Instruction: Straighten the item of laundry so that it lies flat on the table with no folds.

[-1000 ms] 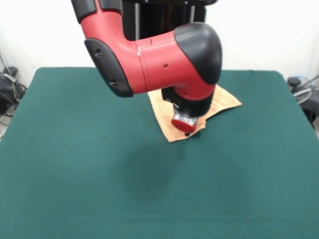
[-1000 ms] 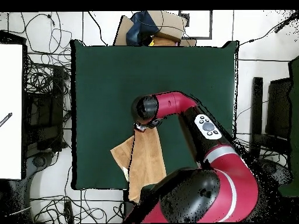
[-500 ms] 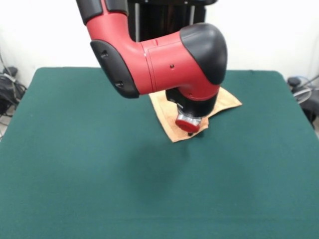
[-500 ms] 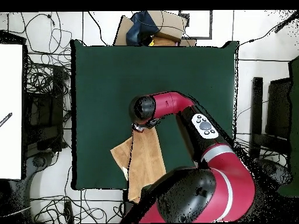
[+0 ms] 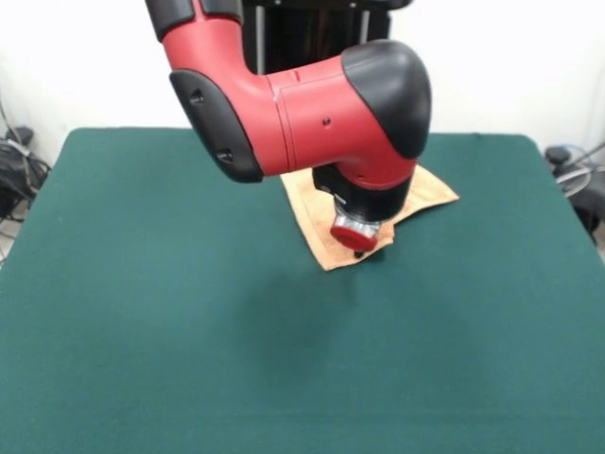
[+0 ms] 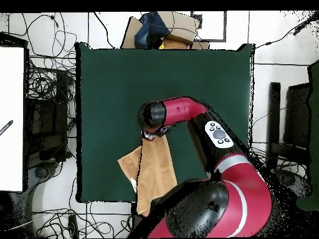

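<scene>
Item of laundry: lodged at the table's robot side, partly hidden under the arm, one flap doubled over along a diagonal crease; not yet flat.

Gripper: set at the towel's corner nearest the table's middle. Its opening cannot be told, and any hold on the cloth is unconfirmed.

Change noted: over the last second the wrist was shifted only slightly; the towel's outline is unaltered. Unfolding is judged not begun.

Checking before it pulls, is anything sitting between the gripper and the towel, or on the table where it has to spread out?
Nothing visible. The gripper is at the towel's corner, and the table around it is bare green cloth.
</scene>
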